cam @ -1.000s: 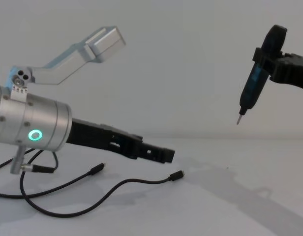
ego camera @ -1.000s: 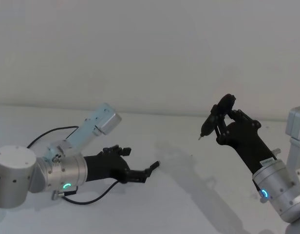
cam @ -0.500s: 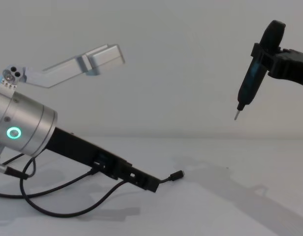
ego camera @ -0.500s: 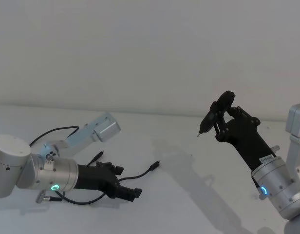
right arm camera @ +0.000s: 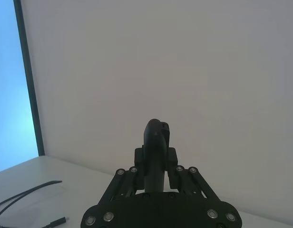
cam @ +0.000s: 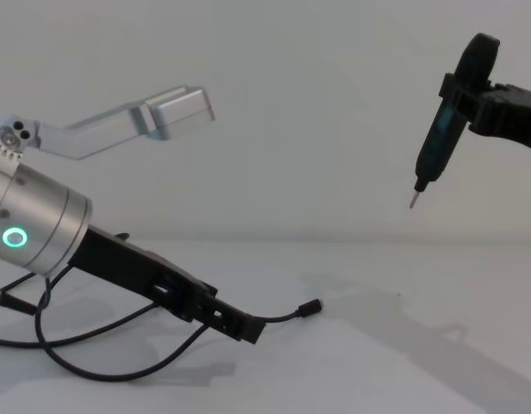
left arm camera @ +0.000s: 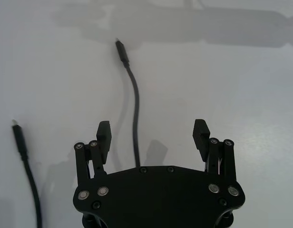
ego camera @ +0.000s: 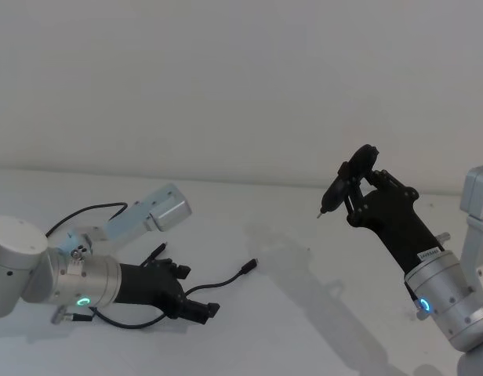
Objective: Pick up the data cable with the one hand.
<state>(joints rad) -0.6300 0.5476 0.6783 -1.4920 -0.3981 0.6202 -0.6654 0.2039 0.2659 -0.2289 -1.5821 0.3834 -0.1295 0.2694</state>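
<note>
The left gripper (ego camera: 202, 311) has dropped fast: a second ago it was riding level above the white table (ego camera: 304, 313), and now it is pitched nose-down at about 7 o'clock in the head view, with its tips low over the surface. It has also pulled back toward the robot, so more of the data cable (ego camera: 226, 278) now shows in the head view. One plug lies at about 1 o'clock from the tips, the other at about 11 o'clock beside the black hand. From the left wrist camera, the left gripper (left arm camera: 152, 133) has its claw spread wide and the data cable (left arm camera: 133, 95) runs straight in between the two pads, closer to one than the other, with neither pad touching it. The chest view shows the same: the left gripper (cam: 244, 328) sits right at the cord, which trails off toward 3 o'clock. This reads as the approach still under way and the squeeze not yet made; the claw still has to go lower to catch the limp cord mid-length. Over at 3 o'clock, the right gripper (ego camera: 357, 184) hangs high and unmoved, clamped on a dark tool (cam: 442, 129), well clear of the action.
</note>
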